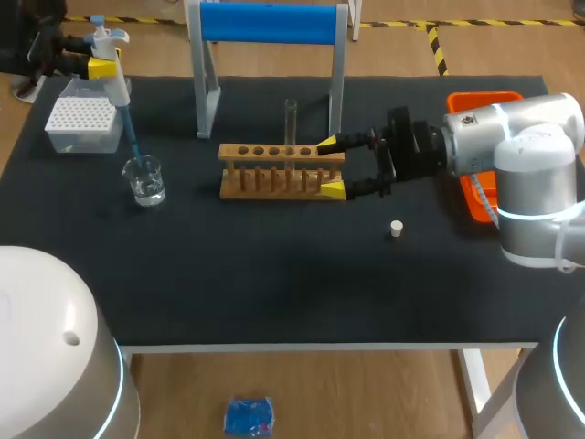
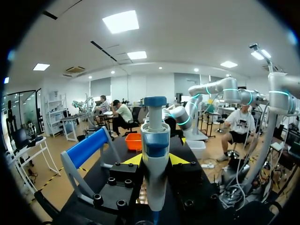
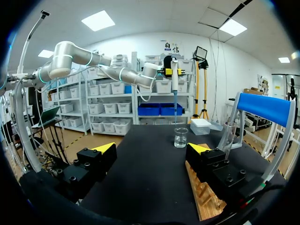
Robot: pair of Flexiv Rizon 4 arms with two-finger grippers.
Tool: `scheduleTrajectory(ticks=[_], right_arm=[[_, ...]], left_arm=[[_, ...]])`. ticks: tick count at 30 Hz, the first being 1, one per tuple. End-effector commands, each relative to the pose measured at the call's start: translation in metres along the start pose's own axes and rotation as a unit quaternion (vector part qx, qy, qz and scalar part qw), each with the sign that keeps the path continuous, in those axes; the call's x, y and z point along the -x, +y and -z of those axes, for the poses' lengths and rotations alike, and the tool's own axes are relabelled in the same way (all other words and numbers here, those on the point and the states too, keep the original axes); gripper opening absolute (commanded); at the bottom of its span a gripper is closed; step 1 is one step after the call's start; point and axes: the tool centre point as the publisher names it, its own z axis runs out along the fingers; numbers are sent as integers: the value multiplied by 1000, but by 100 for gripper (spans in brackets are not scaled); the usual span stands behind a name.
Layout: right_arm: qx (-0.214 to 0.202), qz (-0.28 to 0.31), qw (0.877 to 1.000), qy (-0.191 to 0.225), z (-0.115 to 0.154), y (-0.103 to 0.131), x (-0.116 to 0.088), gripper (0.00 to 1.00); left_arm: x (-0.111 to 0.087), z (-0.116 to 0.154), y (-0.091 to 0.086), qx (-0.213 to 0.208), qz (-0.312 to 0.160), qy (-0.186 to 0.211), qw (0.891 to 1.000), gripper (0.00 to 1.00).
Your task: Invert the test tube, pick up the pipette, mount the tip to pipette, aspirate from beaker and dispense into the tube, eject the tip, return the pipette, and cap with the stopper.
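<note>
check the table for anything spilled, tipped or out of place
Nothing stands out: the test tube stands upright in the rack, the beaker is upright, and the stopper lies loose on the mat.

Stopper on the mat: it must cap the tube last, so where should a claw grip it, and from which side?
Probably from straight above, fingers closing on the round sides of the stopper: it is small, low on the mat, with nothing close beside it. The open right claw is nearest.
</note>
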Motion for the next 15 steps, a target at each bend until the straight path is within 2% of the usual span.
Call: scheduleTrajectory(ticks=[1, 4, 6, 8, 10, 12, 15], right_arm=[[-1, 0, 1000, 1, 1, 1, 0, 100], [-1, 0, 1000, 1, 1, 1, 0, 100], [-19, 3, 1000, -18, -9, 2, -1, 100], [-18, -5, 999, -27, -19, 3, 1, 100], [-48, 2, 998, -51, -34, 2, 3, 100], [-49, -22, 997, -51, -49, 1, 7, 100], [-76, -34, 993, -78, -73, -2, 16, 100]], left_arm=[[-1, 0, 0, 0, -1, -2, 1000, 0], [-1, 0, 0, 0, -1, -2, 1000, 0], [-1, 0, 0, 0, -1, -2, 1000, 0], [-1, 0, 0, 0, -1, -2, 1000, 0], [-1, 0, 0, 0, -1, -2, 1000, 0], [-1, 0, 0, 0, -1, -2, 1000, 0], [-1, 0, 0, 0, -1, -2, 1000, 0]])
